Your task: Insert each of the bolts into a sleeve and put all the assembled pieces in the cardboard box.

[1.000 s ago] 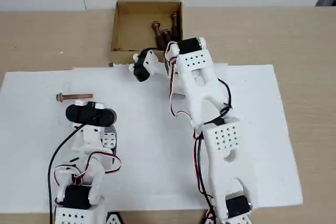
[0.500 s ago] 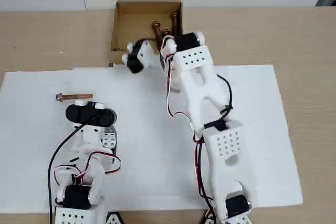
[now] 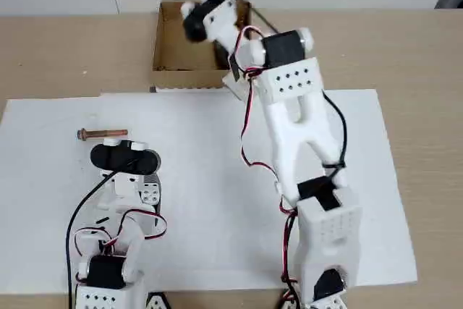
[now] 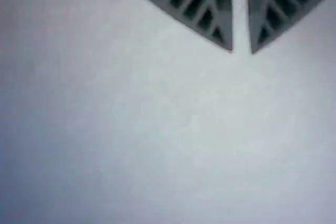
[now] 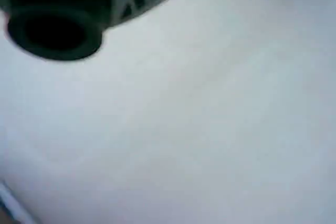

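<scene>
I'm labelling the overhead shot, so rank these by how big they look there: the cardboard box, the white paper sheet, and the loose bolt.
1. white paper sheet, largest by far.
2. cardboard box, partly hidden by an arm.
3. loose bolt, smallest.

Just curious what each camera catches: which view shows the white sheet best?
The high view: it takes in the sheet edge to edge, with a bolt on it. The left wrist view gives a bare patch under the left pincer. The right wrist view has a pale surface; whether that is the sheet, I cannot tell.
</scene>
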You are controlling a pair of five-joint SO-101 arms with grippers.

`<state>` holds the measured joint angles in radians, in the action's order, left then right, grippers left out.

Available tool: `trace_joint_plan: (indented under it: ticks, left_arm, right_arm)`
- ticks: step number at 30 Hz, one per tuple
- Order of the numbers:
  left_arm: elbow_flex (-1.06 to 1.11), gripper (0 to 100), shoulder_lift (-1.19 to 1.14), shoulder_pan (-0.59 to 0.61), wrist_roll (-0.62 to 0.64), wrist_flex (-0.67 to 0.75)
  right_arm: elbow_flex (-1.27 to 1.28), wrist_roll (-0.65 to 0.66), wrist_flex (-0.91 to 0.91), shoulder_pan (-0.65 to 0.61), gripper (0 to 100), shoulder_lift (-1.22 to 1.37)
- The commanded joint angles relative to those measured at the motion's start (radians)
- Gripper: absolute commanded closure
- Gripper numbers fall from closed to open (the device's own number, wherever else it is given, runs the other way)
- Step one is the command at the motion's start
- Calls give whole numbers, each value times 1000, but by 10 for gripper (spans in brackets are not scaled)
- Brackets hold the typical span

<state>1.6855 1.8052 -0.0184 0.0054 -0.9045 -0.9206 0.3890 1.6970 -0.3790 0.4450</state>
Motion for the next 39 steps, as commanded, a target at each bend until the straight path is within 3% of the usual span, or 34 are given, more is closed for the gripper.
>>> trace_joint_plan:
  ticks: [1,8,18,22,33,39]
  left_arm:
    - [-4,994,9,3,6,25]
    - [-102,994,6,3,8,-29]
    - [-415,994,-9,3,8,-259]
    - [-581,994,-153,3,11,-334]
    - [-1090,994,-822,3,322,-437]
    - [-1248,994,-1045,5,470,-463]
  right_arm:
    - [48,-158,8,18,995,-145]
    - [387,-310,-1,31,994,-444]
    - [736,-304,-4,199,992,-694]
    - [827,-308,-4,252,992,-760]
    - [1111,-310,-33,271,992,-1000]
    - [1267,-305,-41,364,992,-1142]
